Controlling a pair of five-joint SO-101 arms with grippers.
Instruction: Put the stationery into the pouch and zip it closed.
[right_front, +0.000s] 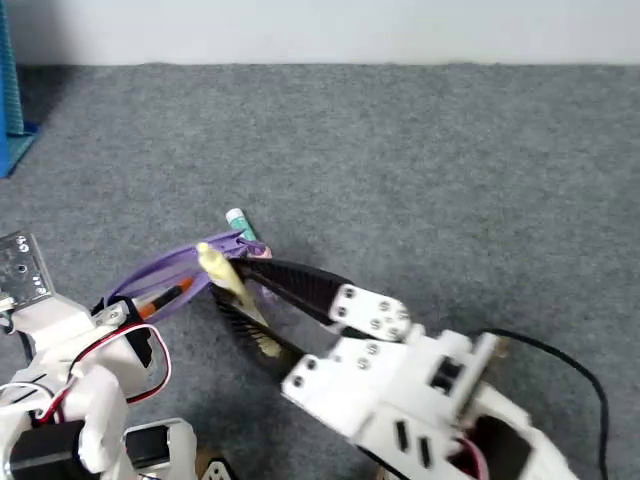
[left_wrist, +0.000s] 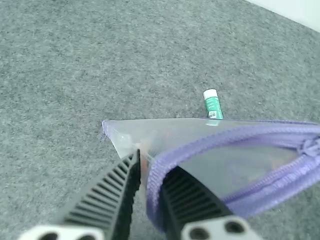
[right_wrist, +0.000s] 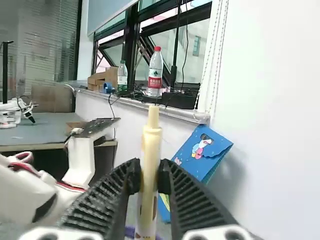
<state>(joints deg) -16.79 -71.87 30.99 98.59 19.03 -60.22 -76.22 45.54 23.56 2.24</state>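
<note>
The left tool is clamped on the purple pouch. The right tool grips a cream pen at the pouch's 3 o'clock end. A green tube lies at 1 o'clock.

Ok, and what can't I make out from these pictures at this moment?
- Whether the cream pen is inside the pouch: in the high view the right tool overlaps the opening; in the right wrist view the frame edge cuts off one pen end.
- Pouch contents: left wrist view, its frosted wall blurs them.
- What the green tube is: too small, high and left wrist views.
</note>
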